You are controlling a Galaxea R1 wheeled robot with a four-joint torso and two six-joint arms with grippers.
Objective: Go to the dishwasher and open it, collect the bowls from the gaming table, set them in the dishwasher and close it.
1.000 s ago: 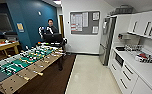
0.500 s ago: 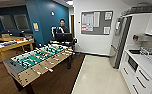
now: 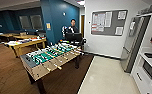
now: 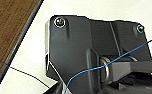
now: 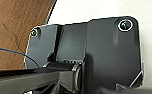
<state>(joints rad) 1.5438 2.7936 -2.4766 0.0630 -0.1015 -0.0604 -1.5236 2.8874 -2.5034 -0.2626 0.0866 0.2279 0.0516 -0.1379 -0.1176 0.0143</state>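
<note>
Dishwasher hidden; kitchen cabinets (image 3: 148,72) lie right, foosball table (image 3: 50,58) left; fingers' state cannot be told.

The foosball table (image 3: 50,58) is showing a green field inside pale wood sides, while the wall (image 3: 55,17) behind is glowing deep teal. The floor is splitting into brown wood grain (image 3: 7,72) and cream tile (image 3: 107,77), with white cabinets (image 3: 144,77) gleaming.
</note>
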